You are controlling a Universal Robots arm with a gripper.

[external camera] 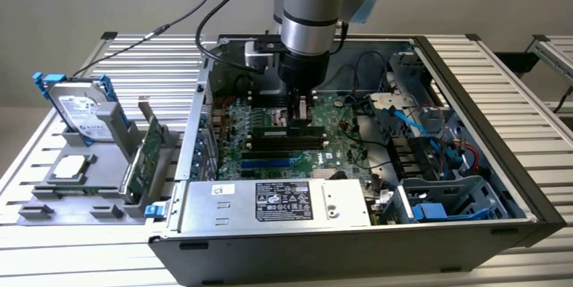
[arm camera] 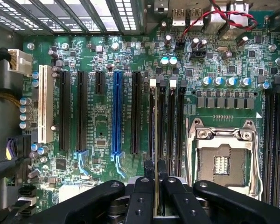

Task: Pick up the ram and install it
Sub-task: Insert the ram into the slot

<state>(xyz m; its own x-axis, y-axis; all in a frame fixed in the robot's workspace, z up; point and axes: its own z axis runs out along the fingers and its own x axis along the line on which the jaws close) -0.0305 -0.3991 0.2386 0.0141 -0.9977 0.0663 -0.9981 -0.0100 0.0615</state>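
ram (arm camera: 156, 121) edge-on, faces hidden; lower end buried in hand (arm camera: 156, 170)

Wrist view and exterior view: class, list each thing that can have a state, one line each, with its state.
gripper: shut on the ram
ram: held edge-on over the memory slots; seating cannot be told
computer case: open, side panel off
processor socket: bare, no cooler
blue slot: empty
white slot: empty
hard drive: upright in a holder outside the case
expansion card: upright in the same holder
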